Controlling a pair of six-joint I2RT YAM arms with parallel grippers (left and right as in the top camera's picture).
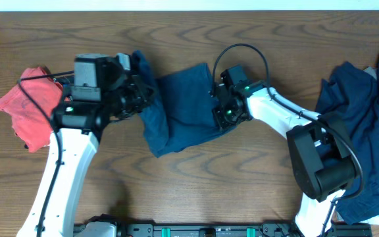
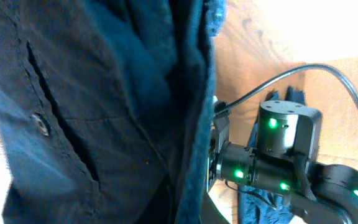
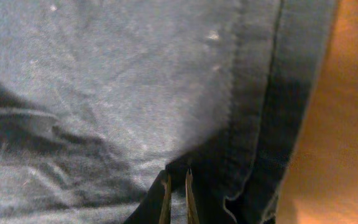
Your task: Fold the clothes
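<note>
We are working on the brown wooden table (image 1: 196, 197), where a heap of dark navy-blue clothes (image 1: 364, 125) is lying well outside the right gripper (image 1: 224, 113). A soft dark navy-blue cloth garment (image 1: 186, 99) is lying between both sets of jaws, and a crumpled red cloth (image 1: 28, 105) is sitting behind the left gripper (image 1: 142, 97). The right jaws are clenching a pinch of the garment beside its stitched hem (image 3: 272, 93). The left jaws are holding up a pinch of the garment. We are judging it light, limp and saggy, best taken at thick hemmed corners.
</note>
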